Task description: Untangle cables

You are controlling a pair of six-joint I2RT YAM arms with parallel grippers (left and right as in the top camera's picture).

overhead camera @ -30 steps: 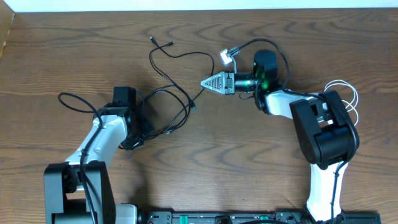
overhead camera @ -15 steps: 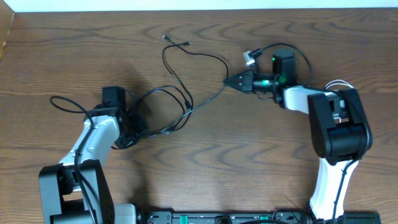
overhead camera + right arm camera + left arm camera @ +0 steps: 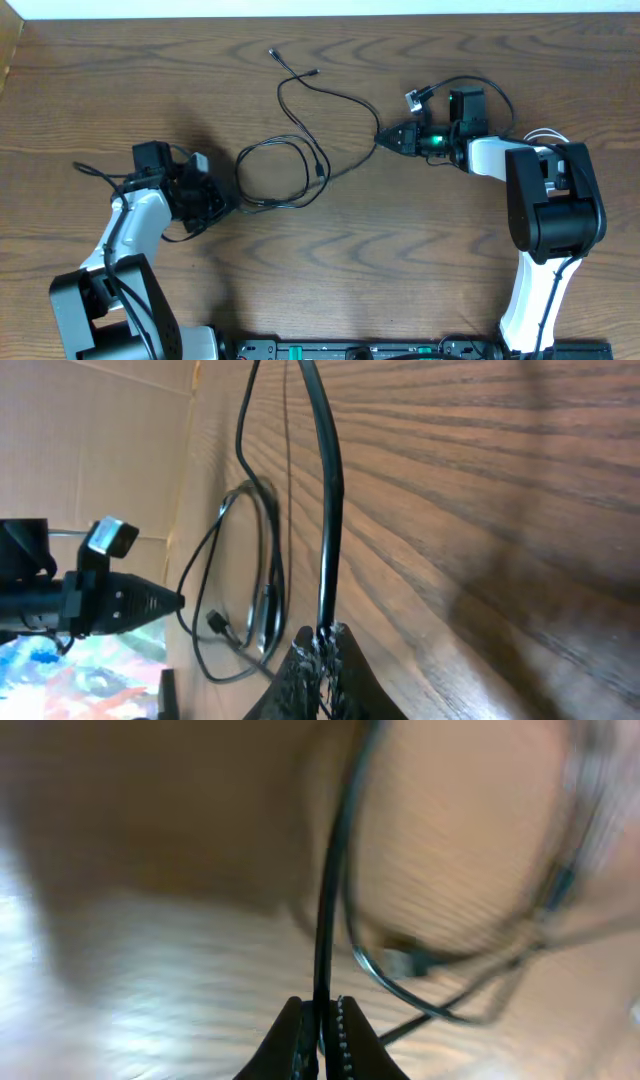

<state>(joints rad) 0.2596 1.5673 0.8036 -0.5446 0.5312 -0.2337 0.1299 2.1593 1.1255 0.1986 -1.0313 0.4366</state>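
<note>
We took this for a robotics lab. A wood-grain tabletop (image 3: 330,260) carried a left arm (image 3: 130,225) and a right arm (image 3: 548,210), both mounted at its near edge by a black equipment rail (image 3: 350,350). A plain cardboard panel (image 3: 90,440) stood along one side.

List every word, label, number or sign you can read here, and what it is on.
None can be read.
Overhead: green marks on the black rail at the table's near edge, too small to read.
Left wrist: blurred; left pincer and black cable show no lettering.
Right wrist: right pincer and wooden table show no lettering.
</note>
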